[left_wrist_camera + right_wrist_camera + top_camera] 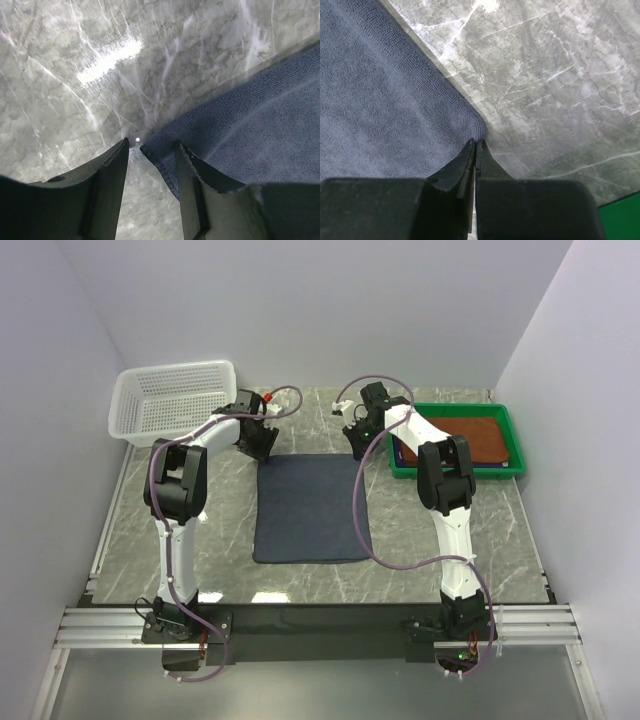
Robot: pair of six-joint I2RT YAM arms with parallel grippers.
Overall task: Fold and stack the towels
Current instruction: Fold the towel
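Top external view: the grey-blue towel lies flat in the middle of the frame on the marble table. My two grippers are at its upper corners. My left gripper is at the upper left corner. In the left wrist view its jaws stand apart with the towel's corner lying between them on the marble, not clamped. My right gripper is at the upper right corner. In the right wrist view its jaws are pressed together with their tips right at the rounded corner of the cloth, and I cannot tell whether any cloth is pinched. A rust-brown towel lies in the green tray at the right of the frame. The white mesh basket sits at the upper left.
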